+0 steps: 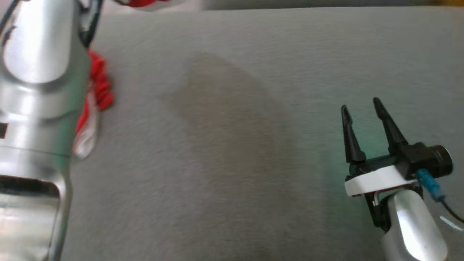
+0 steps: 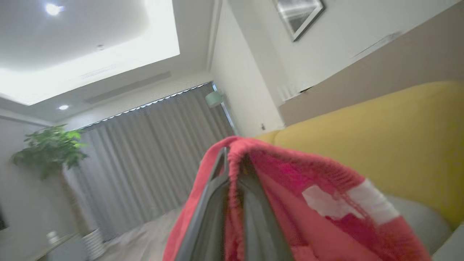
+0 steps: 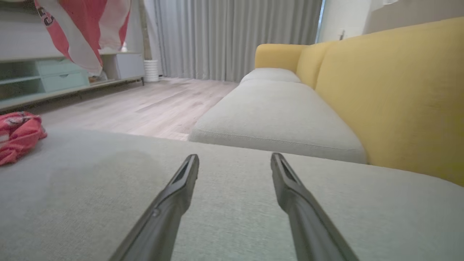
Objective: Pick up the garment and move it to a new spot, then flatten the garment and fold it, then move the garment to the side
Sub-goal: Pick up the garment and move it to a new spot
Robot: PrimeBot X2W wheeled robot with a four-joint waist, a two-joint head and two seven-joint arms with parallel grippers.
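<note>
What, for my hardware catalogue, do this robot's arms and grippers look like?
The left forearm and right forearm are silver shells; the left carries dark bands and a black cable. The right gripper has two black tapering fingers on a black block over a white plate, with a black cylindrical camera and a blue plug on a black lead. The left gripper has dark fingers.

Garment [image 2: 290, 188]: red, with white blocks. Sofa back [image 3: 391, 94] mustard yellow; seat cushion [image 3: 275, 119] before it pale grey. Curtain [image 3: 232, 36] beyond sofa: grey, vertical pleats.

Bright ceiling light [image 2: 108, 54] glares overhead; head view blurred, softly shadowed.
</note>
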